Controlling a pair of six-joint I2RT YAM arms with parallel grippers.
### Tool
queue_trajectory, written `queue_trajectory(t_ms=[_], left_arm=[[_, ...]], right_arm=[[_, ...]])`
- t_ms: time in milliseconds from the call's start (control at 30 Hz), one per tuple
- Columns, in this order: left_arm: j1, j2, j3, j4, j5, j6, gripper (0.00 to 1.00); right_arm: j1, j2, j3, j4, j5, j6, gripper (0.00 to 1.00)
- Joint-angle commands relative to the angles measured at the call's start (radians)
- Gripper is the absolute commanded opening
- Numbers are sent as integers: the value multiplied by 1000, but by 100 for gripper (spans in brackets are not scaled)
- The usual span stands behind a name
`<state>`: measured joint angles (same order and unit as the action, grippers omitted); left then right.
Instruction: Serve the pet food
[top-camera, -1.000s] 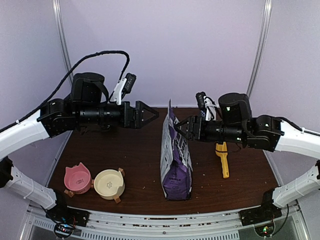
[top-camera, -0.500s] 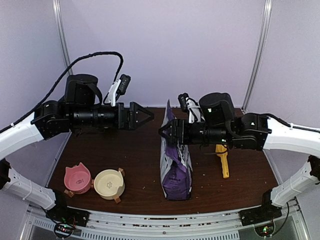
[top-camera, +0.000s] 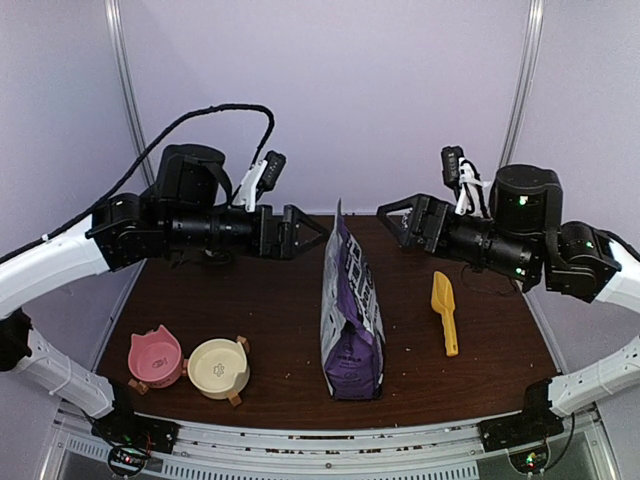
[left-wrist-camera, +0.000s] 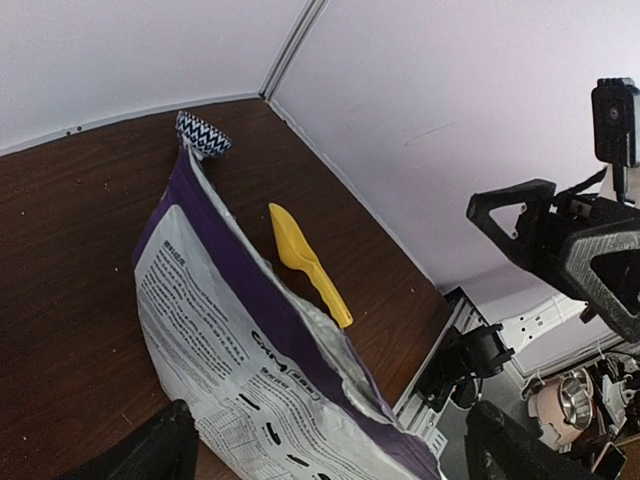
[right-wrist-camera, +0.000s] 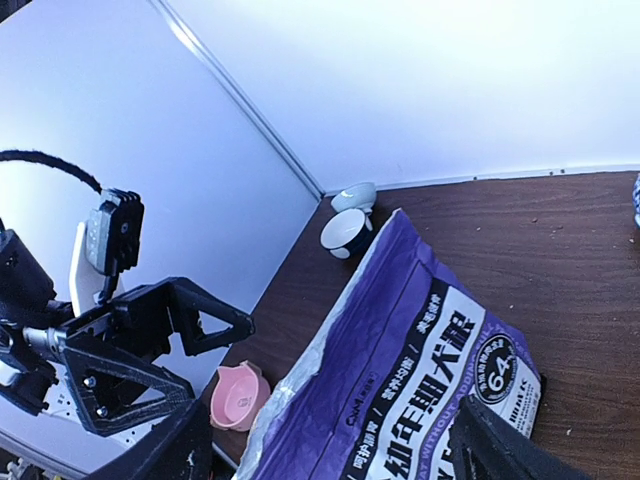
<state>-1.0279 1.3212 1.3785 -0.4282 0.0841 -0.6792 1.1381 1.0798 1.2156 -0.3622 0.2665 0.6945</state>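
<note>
The purple-and-white bag (top-camera: 350, 315) stands upright mid-table with its top torn open; it also shows in the left wrist view (left-wrist-camera: 250, 340) and the right wrist view (right-wrist-camera: 430, 370). No pet food shows; the inside of the bag is hidden. My left gripper (top-camera: 308, 232) is open and empty, in the air just left of the bag's top. My right gripper (top-camera: 392, 217) is open and empty, in the air to the right of the bag's top and apart from it. In the wrist views the left gripper (left-wrist-camera: 335, 462) and the right gripper (right-wrist-camera: 335, 462) show beside the bag.
A yellow scoop (top-camera: 443, 312) lies on the table right of the bag. A pink bowl (top-camera: 155, 356) and a cream bowl (top-camera: 219, 366) sit at the front left. A patterned cup (left-wrist-camera: 203, 134) stands behind the bag, with two cups (right-wrist-camera: 347, 230) at the far wall.
My right gripper has pulled back from the bag's top edge, up and to the right. My left gripper has shifted a little right toward the bag. The bag stays upright.
</note>
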Motion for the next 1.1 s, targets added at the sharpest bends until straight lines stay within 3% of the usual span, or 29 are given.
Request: queue_trajectory(t_ms=[0, 133, 333, 667, 867, 1067], left_arm=[[-4, 50, 45, 28, 38, 0, 96], [-4, 80, 55, 26, 32, -16, 91], [-4, 106, 60, 21, 3, -47, 73], [-4, 128, 61, 19, -38, -75, 68], [-4, 160, 91, -1, -22, -76, 60], [-4, 176, 108, -14, -14, -76, 41]], right_arm=[[-5, -14, -42, -71, 126, -3, 84], [-6, -19, -57, -73, 127, 8, 84], [-7, -11, -60, -72, 117, 13, 84], [-6, -11, -65, -85, 116, 15, 84], [-7, -5, -64, -96, 119, 13, 84], [-7, 3, -56, -103, 126, 12, 84]])
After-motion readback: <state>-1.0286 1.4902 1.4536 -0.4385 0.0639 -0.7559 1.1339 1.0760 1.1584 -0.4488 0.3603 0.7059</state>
